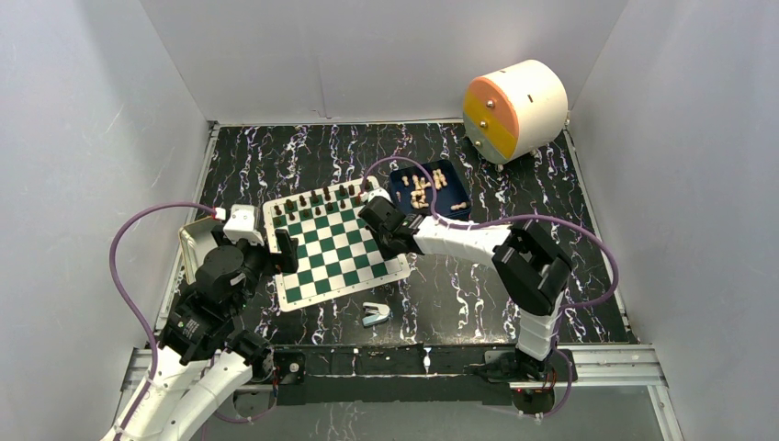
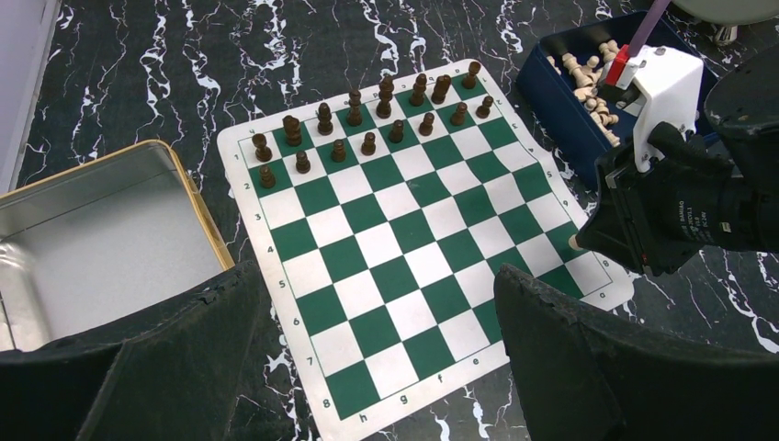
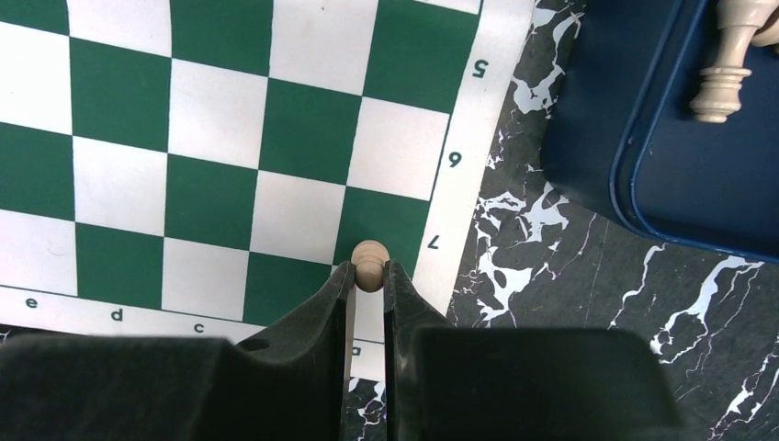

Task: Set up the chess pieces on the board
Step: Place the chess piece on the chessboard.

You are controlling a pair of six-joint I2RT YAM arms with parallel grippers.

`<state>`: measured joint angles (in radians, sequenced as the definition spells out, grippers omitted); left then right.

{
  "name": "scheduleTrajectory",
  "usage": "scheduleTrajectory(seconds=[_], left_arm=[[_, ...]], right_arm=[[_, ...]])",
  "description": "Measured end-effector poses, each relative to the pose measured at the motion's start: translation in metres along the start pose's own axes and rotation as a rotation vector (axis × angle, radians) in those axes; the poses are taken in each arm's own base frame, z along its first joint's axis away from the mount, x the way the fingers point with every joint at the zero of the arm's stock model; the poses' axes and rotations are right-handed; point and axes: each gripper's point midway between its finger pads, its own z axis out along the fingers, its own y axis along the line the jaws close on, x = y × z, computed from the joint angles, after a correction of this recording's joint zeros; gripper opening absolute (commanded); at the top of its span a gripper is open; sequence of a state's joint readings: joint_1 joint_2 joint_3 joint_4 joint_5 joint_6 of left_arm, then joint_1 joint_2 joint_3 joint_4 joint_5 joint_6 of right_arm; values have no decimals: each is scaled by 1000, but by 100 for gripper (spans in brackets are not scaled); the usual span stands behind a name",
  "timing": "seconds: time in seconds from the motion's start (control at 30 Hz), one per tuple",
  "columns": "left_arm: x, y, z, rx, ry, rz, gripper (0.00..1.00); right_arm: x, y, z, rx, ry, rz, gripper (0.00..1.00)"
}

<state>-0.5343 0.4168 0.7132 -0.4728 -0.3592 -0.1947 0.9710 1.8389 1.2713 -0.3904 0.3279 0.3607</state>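
- A black marbled table [image 1: 459, 294] sits between plain white walls [image 1: 92, 110]. The green-and-white board [image 1: 335, 253] lies near its middle, slightly skewed.
- Just left of the board stands an open metal tin [image 2: 92, 239], with nothing visible inside.
- The left gripper [image 2: 377, 367] hovers over the board's near-left side, its jaws spread wide and holding nothing.
- Along the board's far edge the dark pieces [image 2: 367, 119] stand upright in two full rows.
- In front of the board's near edge lies a small light-blue stapler [image 1: 375, 314].
- At the board's right edge the right gripper [image 3: 369, 276] is clamped on a tan pawn [image 3: 369, 265], pinching its round head over the green square beside the printed 7. I cannot tell whether its base touches the mat.
- The pawn looks like light, rigid, smooth turned wood on a narrow foot, so it likely tips easily. The head or neck is the sensible hold, kept upright and let go gently.
- Just right of the board a blue tray [image 3: 588, 110] holds the other tan pieces [image 1: 424, 191], lying jumbled.
- Far right of the board rests a cream drum [image 1: 514, 110].
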Motion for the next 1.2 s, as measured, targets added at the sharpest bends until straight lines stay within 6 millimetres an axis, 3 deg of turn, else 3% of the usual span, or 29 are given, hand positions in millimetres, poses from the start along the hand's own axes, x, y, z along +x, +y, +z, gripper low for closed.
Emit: scheduleTrajectory(seconds=[1.0, 1.2], left_arm=[[0, 0, 0, 2, -1, -1, 95], [0, 0, 0, 2, -1, -1, 95]], right_arm=[[7, -1, 12, 19, 10, 3, 21], [6, -2, 13, 25, 8, 3, 27]])
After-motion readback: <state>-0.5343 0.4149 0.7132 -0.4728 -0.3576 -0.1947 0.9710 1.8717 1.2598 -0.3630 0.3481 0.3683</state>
